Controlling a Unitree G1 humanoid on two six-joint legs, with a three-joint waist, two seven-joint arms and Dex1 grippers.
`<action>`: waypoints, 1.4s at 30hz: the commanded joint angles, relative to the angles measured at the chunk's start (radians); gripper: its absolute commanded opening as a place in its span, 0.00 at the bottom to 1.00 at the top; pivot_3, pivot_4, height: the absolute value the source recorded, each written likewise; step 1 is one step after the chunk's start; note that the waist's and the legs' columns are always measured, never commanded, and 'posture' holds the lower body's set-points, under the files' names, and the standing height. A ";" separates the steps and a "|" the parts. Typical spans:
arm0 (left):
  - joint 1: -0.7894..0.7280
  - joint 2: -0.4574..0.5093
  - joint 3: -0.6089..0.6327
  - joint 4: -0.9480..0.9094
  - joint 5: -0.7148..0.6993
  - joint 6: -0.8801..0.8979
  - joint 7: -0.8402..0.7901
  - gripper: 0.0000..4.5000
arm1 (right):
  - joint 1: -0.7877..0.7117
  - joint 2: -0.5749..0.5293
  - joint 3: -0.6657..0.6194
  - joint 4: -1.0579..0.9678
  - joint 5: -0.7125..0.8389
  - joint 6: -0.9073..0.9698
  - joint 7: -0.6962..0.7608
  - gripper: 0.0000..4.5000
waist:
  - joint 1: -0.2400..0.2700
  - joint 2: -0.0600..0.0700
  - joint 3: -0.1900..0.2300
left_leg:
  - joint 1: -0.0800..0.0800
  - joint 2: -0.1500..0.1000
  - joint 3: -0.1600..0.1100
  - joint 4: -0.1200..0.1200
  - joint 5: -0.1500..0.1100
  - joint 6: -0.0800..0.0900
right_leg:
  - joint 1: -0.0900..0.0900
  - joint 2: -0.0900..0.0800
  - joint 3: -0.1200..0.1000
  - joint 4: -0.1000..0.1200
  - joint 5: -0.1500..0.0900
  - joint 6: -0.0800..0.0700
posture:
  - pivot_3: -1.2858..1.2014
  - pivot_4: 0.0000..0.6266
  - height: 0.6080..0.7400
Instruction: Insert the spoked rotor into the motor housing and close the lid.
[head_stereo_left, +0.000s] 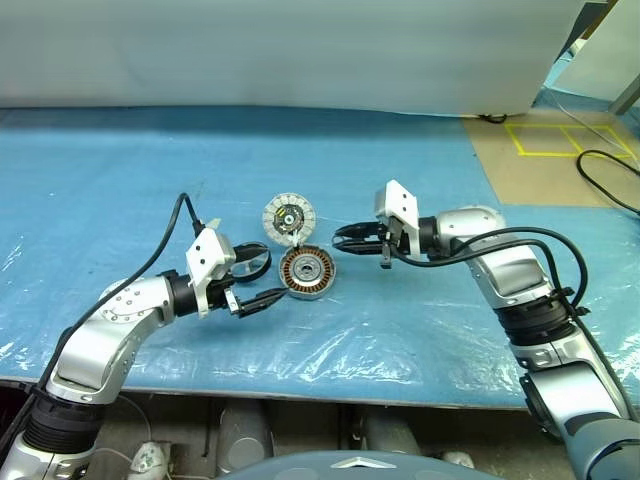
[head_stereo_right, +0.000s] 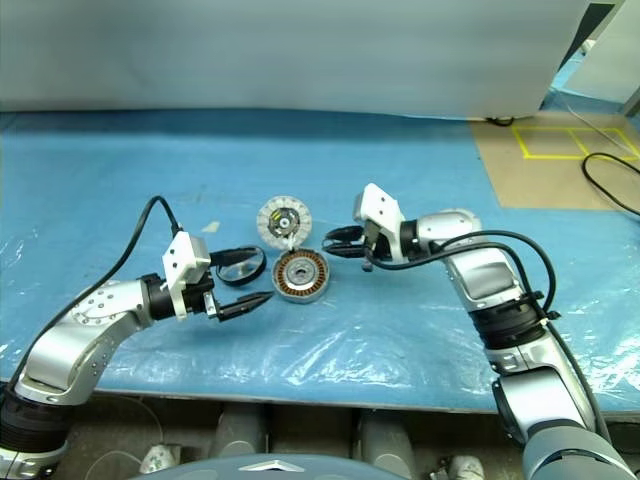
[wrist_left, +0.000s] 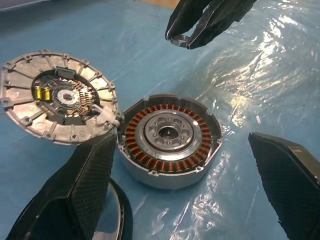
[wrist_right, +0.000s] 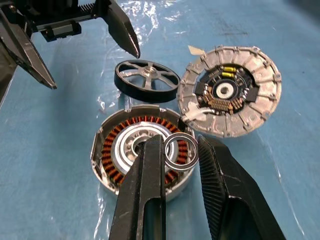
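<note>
The motor housing (head_stereo_left: 306, 272), a round metal cup with copper windings around a silver hub, lies open on the blue sheet. The lid (head_stereo_left: 289, 217) rests tilted against its far edge, its dark centre facing up. The spoked rotor (wrist_right: 146, 80), a black wheel, lies flat on the sheet to the left of the housing. My left gripper (head_stereo_left: 268, 278) stands open beside the rotor, holding nothing, with its fingers (wrist_left: 75, 190) pointing at the housing. My right gripper (head_stereo_left: 340, 240) is shut on a small metal ring (wrist_right: 181, 150), held above the housing's right side.
A crinkled clear film covers the blue table sheet (head_stereo_left: 420, 330), whose front edge runs just below my arms. At the far right lies a tan board with yellow tape (head_stereo_left: 560, 140) and a black cable (head_stereo_left: 610, 180). A pale wall closes off the back.
</note>
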 joint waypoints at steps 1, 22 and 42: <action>-0.002 0.021 0.037 -0.006 0.002 -0.025 -0.014 1.00 | -0.040 0.029 0.027 0.067 -0.027 -0.066 0.008 0.13 | 0.000 0.000 0.000 | 0.000 0.000 0.000 0.000 0.000 0.000 | 0.000 0.000 0.000 0.000 0.000 0.000 | 0.52 0.24 1.00; 0.028 -0.001 0.011 -0.043 0.004 -0.037 -0.017 1.00 | -0.058 0.157 0.118 0.224 -0.095 -0.146 0.031 0.13 | 0.001 0.000 0.000 | -0.001 0.000 0.000 0.000 0.000 0.000 | -0.001 0.000 -0.001 0.001 0.000 -0.001 | 0.52 0.24 1.00; 0.028 -0.023 0.003 -0.032 0.024 -0.046 -0.016 1.00 | -0.053 0.181 0.126 0.282 -0.131 -0.187 0.033 0.13 | 0.000 0.000 0.000 | -0.001 0.001 0.000 0.000 0.000 0.000 | -0.001 0.000 -0.001 0.001 0.000 -0.001 | 0.52 0.24 1.00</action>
